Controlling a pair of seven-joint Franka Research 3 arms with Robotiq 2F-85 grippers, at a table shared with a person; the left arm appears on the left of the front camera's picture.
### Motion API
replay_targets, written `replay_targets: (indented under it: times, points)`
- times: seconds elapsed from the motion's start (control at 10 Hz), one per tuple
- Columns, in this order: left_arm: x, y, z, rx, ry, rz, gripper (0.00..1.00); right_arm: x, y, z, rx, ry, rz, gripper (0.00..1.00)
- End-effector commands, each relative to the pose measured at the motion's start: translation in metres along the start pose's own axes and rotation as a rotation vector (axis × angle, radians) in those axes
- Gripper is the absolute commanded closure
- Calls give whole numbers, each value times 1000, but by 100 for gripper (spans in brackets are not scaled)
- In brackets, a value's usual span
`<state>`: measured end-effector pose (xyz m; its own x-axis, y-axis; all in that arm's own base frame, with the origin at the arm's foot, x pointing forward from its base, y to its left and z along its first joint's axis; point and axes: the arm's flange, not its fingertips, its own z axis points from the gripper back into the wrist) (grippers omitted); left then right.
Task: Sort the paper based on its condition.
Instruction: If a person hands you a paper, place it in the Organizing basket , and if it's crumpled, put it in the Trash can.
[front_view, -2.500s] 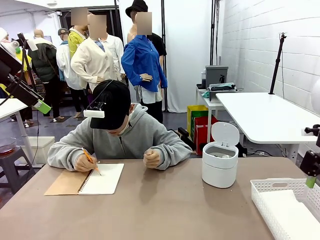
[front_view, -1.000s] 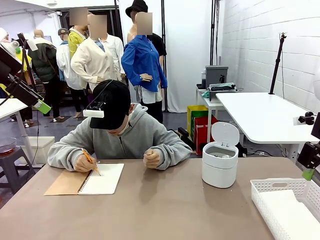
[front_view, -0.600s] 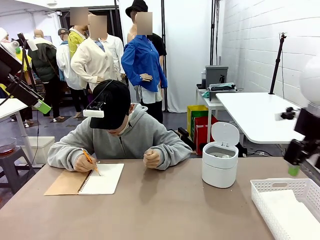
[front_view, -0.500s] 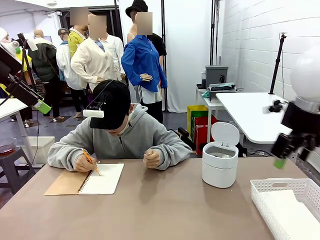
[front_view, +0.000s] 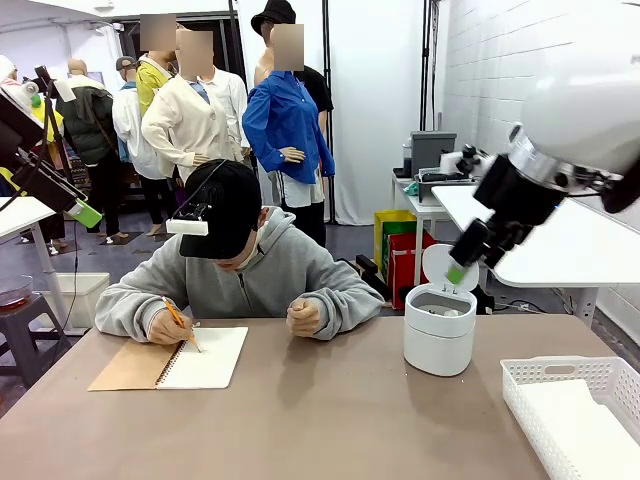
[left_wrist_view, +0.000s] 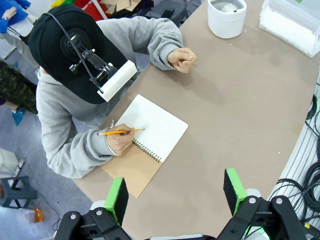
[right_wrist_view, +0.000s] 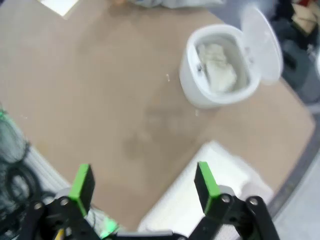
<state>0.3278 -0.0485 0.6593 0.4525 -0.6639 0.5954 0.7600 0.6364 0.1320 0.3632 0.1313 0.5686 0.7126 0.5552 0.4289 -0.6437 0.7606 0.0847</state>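
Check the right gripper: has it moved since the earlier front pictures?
Yes. The right gripper has swung up and left, from beside the white basket at the table's right edge to above the open white bin, jaws open.

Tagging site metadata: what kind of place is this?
Probably a robotics lab or test space set up as a desk. A person writes in a notebook at a brown table, near a small white bin, a white basket and a camera tripod.

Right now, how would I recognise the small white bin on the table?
On the brown table, look right of the person's fist. The small white bin is round with its lid flipped up and crumpled paper inside, unlike the rectangular lattice basket nearby.
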Motion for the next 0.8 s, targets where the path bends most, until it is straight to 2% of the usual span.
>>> replay_targets:
  times: [0.0,0.2,0.4,0.7]
  points:
    - [-1,0,0,2,1,1,0,34,-3,3,96,-100,50,0]
    - [-1,0,0,2,1,1,0,63,10,14,81,-153,103,0]
    - [-1,0,0,2,1,1,0,85,20,31,128,-198,142,0]
    - [-1,0,0,2,1,1,0,115,42,48,103,-258,177,0]
